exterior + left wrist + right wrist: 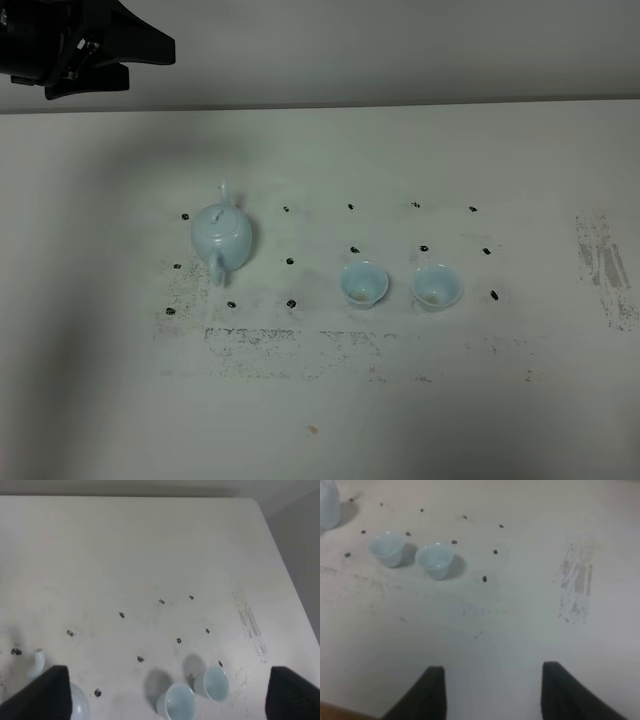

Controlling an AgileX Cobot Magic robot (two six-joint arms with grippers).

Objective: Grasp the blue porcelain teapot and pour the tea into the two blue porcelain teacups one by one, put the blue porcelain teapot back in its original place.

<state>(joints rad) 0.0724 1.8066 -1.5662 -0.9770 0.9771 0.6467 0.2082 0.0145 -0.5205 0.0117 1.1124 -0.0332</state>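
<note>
The blue porcelain teapot [222, 237] stands upright on the white table, left of centre, with its lid on and its handle toward the near side. To its right, side by side, stand the two blue porcelain teacups [363, 283] [437, 287]. My left arm [80, 45] hangs high at the far left, away from the teapot. The left gripper [167, 670] is open and empty, with the teapot's spout [37, 662] and the cups [180, 703] [214, 682] below it. The right gripper [493, 667] is open and empty, well apart from the cups [387, 547] [436, 560].
Small black dot marks [290, 262] form a grid around the teapot and cups. Grey scuffed patches lie along the near side [280, 340] and at the right [605, 265]. The table's far edge [400, 103] meets a wall.
</note>
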